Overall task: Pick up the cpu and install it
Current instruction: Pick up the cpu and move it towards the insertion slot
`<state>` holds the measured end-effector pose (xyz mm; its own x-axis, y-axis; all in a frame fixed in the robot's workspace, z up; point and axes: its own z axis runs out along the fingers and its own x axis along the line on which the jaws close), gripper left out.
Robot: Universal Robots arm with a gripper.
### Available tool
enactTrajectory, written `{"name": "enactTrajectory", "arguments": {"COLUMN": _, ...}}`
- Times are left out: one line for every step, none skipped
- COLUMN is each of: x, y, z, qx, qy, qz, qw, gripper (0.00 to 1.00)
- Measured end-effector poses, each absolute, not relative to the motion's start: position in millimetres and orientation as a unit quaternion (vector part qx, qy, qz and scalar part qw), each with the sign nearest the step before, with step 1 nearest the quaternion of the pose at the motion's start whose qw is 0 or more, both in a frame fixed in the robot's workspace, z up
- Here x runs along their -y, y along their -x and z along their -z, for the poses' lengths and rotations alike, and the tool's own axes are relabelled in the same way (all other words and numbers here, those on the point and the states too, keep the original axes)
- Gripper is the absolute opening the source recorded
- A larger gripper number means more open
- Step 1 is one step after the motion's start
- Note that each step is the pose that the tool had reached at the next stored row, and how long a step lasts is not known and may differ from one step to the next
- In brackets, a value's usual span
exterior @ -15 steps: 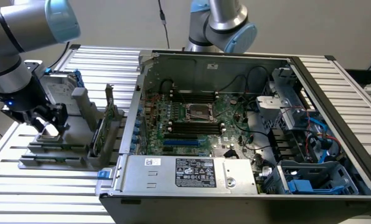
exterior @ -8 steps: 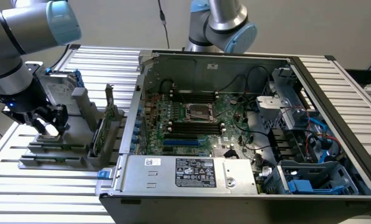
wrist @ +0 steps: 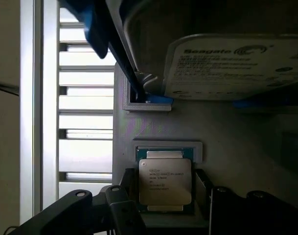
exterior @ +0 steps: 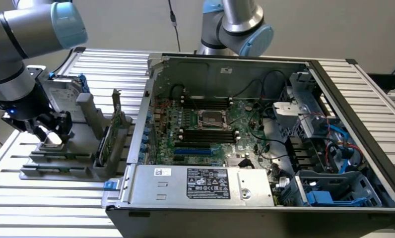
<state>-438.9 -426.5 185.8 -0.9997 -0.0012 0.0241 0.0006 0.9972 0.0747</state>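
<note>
grey printed fixture (exterior: pixel 65 161) on the slatted aluminium table (exterior: pixel 25 198) is where i have the arm parked, at nine o'clock from the open computer case (exterior: pixel 356 99) on the exterior view's left. the arm comes in from about eleven o'clock in that view, bends at a blue-capped joint and drops its black wrist straight down, so the gripper (exterior: pixel 50 135) hangs tip-down right over the fixture. on my wrist feed the cpu (wrist: pixel 165 181) lies flat in its shallow recess, silver top up and printing readable, with the dark fingers (wrist: pixel 120 205) standing apart on either side of it. the jaws are spread wide, not closed on the chip, and i can't say for sure whether either pad touches its edge. just beyond the cpu's recess, the hard drive (wrist: pixel 232 63) with its blue rails stands in its own slot. over in the case, the socket (exterior: pixel 209 118) sits mid-motherboard, at roughly three o'clock from the gripper and well apart from it.
</note>
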Motion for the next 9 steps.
{"name": "enactTrajectory", "arguments": {"x": 426.5, "y": 438.6, "z": -185.6, "qx": 0.999, "qy": 0.000, "qz": 0.037, "qw": 0.012, "gripper": 0.60}}
{"name": "enactTrajectory", "arguments": {"x": 426.5, "y": 438.4, "z": -185.7, "qx": 0.999, "qy": -0.001, "qz": 0.037, "qw": 0.012, "gripper": 0.60}}
{"name": "enactTrajectory", "arguments": {"x": 426.5, "y": 438.1, "z": -185.8, "qx": 0.999, "qy": -0.001, "qz": 0.037, "qw": 0.012, "gripper": 0.60}}
{"name": "enactTrajectory", "arguments": {"x": 426.5, "y": 437.9, "z": -185.8, "qx": 0.999, "qy": -0.001, "qz": 0.037, "qw": 0.012, "gripper": 0.60}}
{"name": "enactTrajectory", "arguments": {"x": 426.5, "y": 437.8, "z": -185.8, "qx": 0.999, "qy": -0.001, "qz": 0.037, "qw": 0.012, "gripper": 0.60}}
{"name": "enactTrajectory", "arguments": {"x": 426.5, "y": 437.7, "z": -185.8, "qx": 0.999, "qy": -0.002, "qz": 0.037, "qw": 0.012, "gripper": 0.60}}
{"name": "enactTrajectory", "arguments": {"x": 426.5, "y": 437.7, "z": -185.8, "qx": 0.999, "qy": -0.002, "qz": 0.037, "qw": 0.012, "gripper": 0.60}}
{"name": "enactTrajectory", "arguments": {"x": 426.5, "y": 437.7, "z": -185.7, "qx": 0.999, "qy": -0.002, "qz": 0.037, "qw": 0.012, "gripper": 0.60}}
{"name": "enactTrajectory", "arguments": {"x": 426.5, "y": 437.6, "z": -185.7, "qx": 0.999, "qy": -0.003, "qz": 0.037, "qw": 0.013, "gripper": 0.60}}
